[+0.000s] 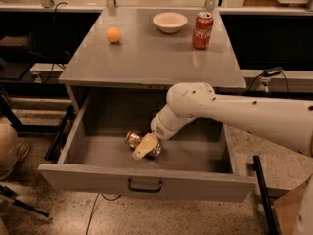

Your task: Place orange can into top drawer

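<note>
The orange can point(132, 139) lies on its side low inside the open top drawer point(205, 184), left of the middle, with a shiny metal end facing left. My gripper point(147, 146) reaches down into the drawer from the right on a white arm and is open at the can. One pale finger point(143, 147) lies across the can's front; the other is hidden behind it. The drawer is pulled far out, with its dark handle point(145, 185) at the centre of the front panel.
On the grey cabinet top point(146, 58) stand a red Coca-Cola can point(202, 30), a white bowl point(169, 21) and a small orange ball point(113, 35). A dark bar point(261, 195) stands by the drawer's right front corner. Cables run on the floor at left.
</note>
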